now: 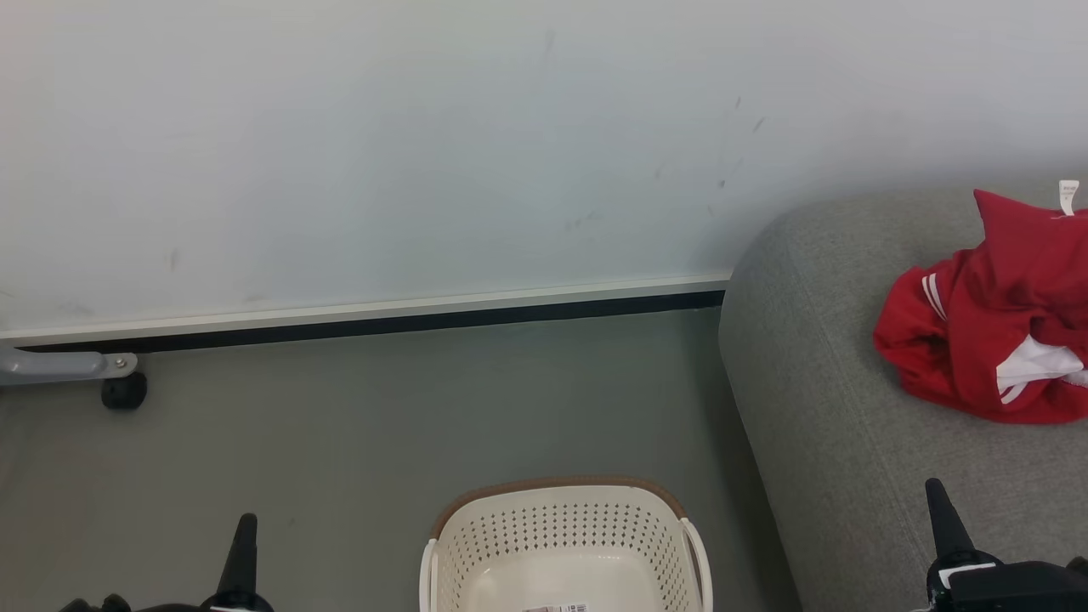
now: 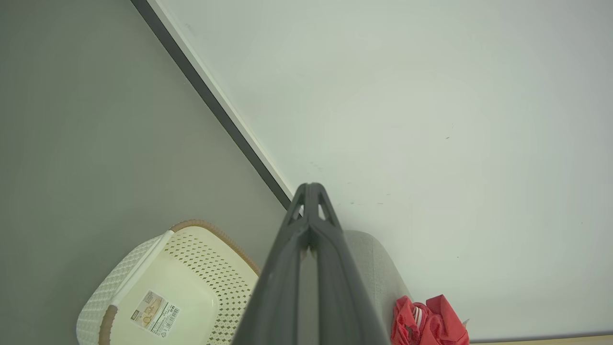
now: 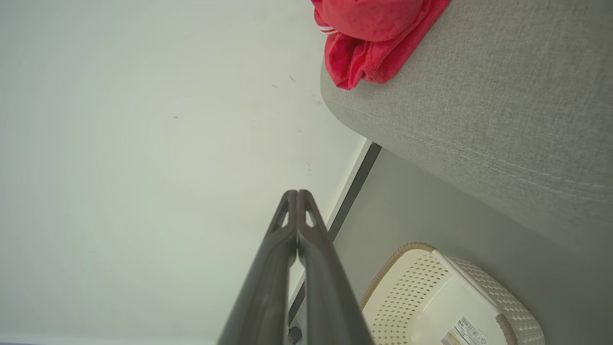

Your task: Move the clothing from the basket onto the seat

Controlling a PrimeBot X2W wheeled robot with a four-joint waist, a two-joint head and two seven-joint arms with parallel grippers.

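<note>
My left gripper (image 1: 242,544) and right gripper (image 1: 939,510) were clenched, empty; red clothing (image 1: 994,340) at right edge seemed soft, light: pinch a fold.

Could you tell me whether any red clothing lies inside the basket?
No, the basket holds just its sticker; the clothing lies on the seat.

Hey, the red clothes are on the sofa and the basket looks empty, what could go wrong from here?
The clothing lies bunched near the seat's rounded edge, so it might slide off. The basket stands close beside the seat, between the left gripper and right gripper, both shut; a turn could knock it.
</note>
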